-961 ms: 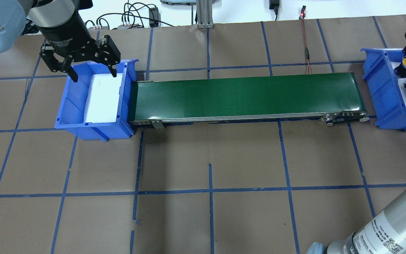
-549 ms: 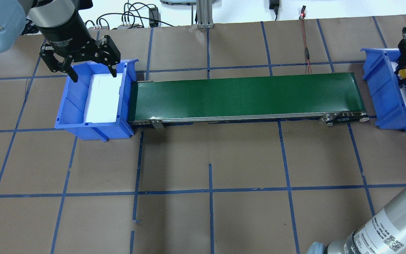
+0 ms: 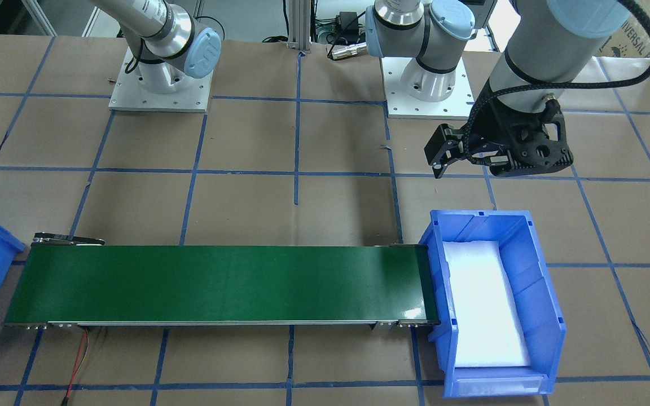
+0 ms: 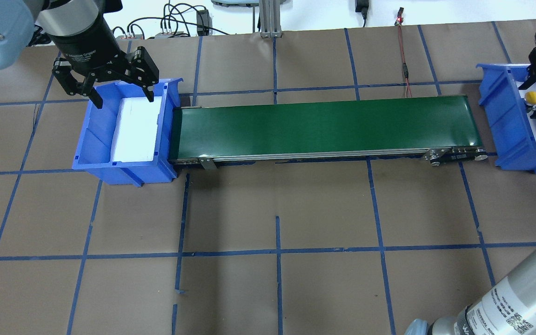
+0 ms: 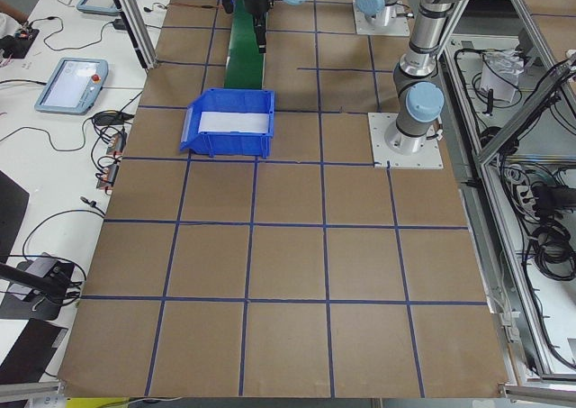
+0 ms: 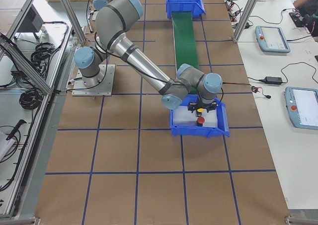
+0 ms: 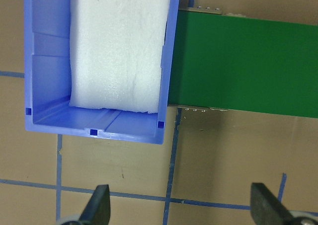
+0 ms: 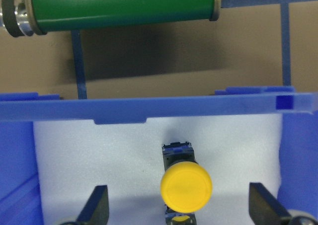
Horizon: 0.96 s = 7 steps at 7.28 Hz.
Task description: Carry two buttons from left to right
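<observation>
Over the right bin, the right gripper (spread) hangs above the yellow button.

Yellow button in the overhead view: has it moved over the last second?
Yes. The yellow button has shifted down the picture and slightly left relative to the blue bin's rim; the right gripper is open around it.

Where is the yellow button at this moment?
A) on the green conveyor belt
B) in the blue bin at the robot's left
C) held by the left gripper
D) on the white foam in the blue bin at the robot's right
D: the right wrist view shows the yellow button resting on white foam inside the right blue bin.
</observation>
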Available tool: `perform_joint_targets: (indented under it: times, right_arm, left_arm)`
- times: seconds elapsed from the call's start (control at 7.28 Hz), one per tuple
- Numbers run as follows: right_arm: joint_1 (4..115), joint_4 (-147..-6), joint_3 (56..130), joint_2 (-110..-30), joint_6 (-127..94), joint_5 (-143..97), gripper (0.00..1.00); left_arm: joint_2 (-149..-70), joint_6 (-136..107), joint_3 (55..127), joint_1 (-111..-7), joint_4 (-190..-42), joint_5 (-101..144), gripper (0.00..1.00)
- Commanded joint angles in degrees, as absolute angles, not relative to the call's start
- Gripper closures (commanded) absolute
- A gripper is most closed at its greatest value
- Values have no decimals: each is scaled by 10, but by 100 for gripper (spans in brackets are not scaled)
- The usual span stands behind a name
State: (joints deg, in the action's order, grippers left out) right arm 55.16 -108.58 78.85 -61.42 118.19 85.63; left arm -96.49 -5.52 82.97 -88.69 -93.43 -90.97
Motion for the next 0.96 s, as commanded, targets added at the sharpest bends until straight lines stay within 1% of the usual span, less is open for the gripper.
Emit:
perform_joint_targets:
  times: [0.0, 0.27, 0.41, 0.82]
  right_arm:
    - [578, -1029, 788, -692, 1047, 850, 0]
    - [648, -983, 791, -741, 790, 849, 0]
    - [709, -977, 793, -753, 668, 853, 0]
    - [860, -973, 795, -757, 329, 859, 0]
  left_arm:
    - [-965, -54, 830, -887, -934, -910, 0]
    - [-964, -55, 830, -888, -935, -910, 0]
    - [-964, -55, 831, -886, -937, -910, 0]
    - [-963, -54, 831, -886, -944, -910, 0]
